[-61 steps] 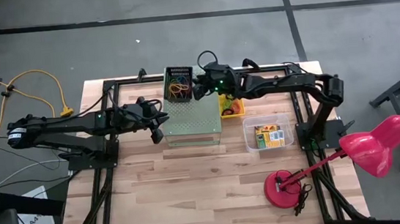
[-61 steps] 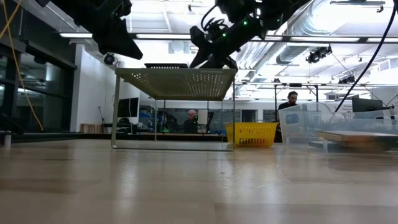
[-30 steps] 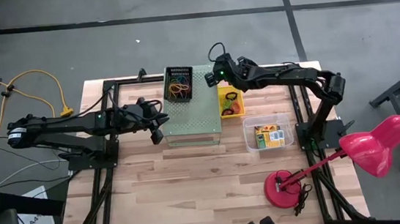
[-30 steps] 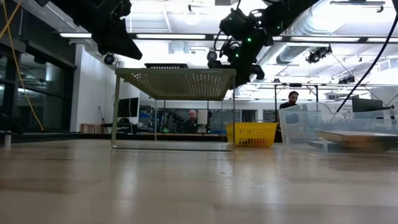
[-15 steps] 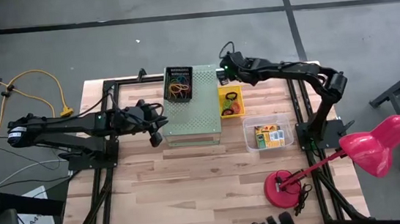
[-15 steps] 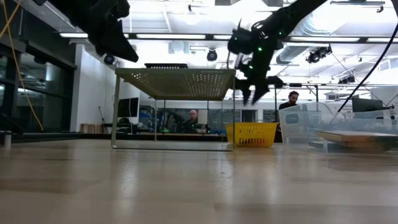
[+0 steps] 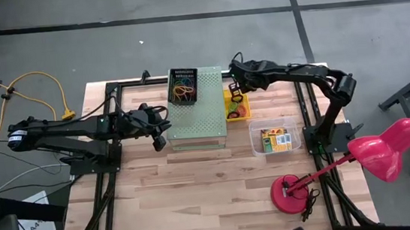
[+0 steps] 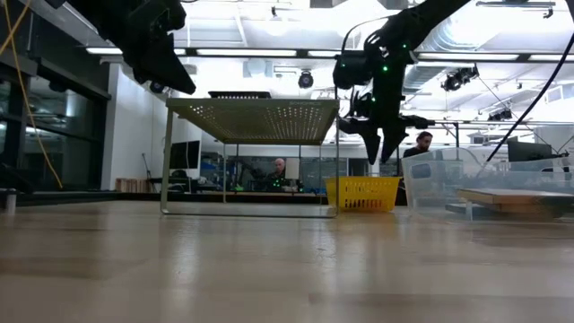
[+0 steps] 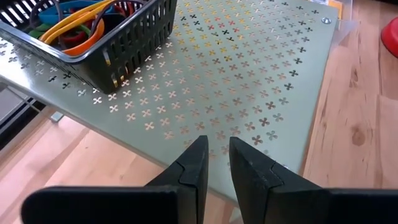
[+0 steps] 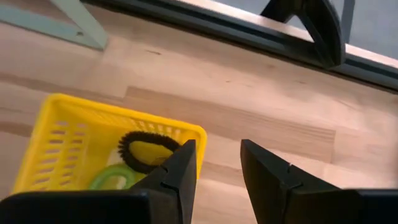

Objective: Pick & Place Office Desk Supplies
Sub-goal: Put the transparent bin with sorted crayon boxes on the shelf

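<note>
**Right arm swings off the shelf to the yellow basket**

Since two seconds ago the right gripper (image 7: pixel 235 93) has left the black basket (image 7: pixel 184 85) on the pale-green perforated shelf (image 7: pixel 198 119) and travelled toward three o'clock; it hangs over the one o'clock corner of the yellow basket (image 7: pixel 237 104), fingers pointing down, arm stretched long from its base at the table's three o'clock edge. Its jaws stand apart with a clear gap and nothing between them. The left gripper (image 7: pixel 160 138) has barely shifted: it hovers at the shelf's nine o'clock edge, arm reaching in level from the left, jaws narrow with only a slit between them, empty.

Counted from above: two baskets, one clear tub (image 7: pixel 274 137), one pink lamp (image 7: pixel 360 157). The black basket holds a tangle of elastic bands (image 9: pixel 74 25), orange, red and green, too bunched to count. The yellow basket shows two bands in the right wrist view, one black (image 10: pixel 149 151) and one green (image 10: pixel 115 179). The clear tub at four o'clock of the shelf holds the crayon boxes (image 7: pixel 276 139); two seem to lie side by side.
</note>
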Motion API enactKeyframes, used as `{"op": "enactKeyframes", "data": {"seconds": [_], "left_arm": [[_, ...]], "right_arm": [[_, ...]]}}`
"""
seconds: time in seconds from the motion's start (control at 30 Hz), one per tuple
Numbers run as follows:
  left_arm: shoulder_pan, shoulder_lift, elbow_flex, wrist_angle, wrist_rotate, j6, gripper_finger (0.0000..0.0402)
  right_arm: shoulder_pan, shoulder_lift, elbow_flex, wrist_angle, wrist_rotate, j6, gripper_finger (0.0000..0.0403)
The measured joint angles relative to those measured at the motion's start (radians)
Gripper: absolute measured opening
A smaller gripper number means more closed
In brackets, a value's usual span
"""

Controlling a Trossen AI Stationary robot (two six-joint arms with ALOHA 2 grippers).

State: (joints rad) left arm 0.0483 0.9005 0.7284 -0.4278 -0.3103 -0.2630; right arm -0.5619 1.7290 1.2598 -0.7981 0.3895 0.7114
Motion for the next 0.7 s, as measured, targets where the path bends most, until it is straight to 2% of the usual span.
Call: {"op": "enactKeyframes", "data": {"seconds": [0.27, 0.4, 0.7], "left_arm": [[0.0, 0.0, 0.0, -0.018, 0.0, 0.0, 0.006], [0.0, 0.0, 0.0, -0.018, 0.0, 0.0, 0.006], [-0.026, 0.0, 0.0, -0.023, 0.0, -0.017, 0.006]], "right_arm": [[0.048, -0.039, 0.0, -0.107, -0.006, 0.001, 0.0113], [0.108, -0.111, 0.0, -0.174, -0.007, -0.008, 0.0113], [0.27, -0.307, 0.0, -0.293, -0.048, -0.146, 0.0113]]}}
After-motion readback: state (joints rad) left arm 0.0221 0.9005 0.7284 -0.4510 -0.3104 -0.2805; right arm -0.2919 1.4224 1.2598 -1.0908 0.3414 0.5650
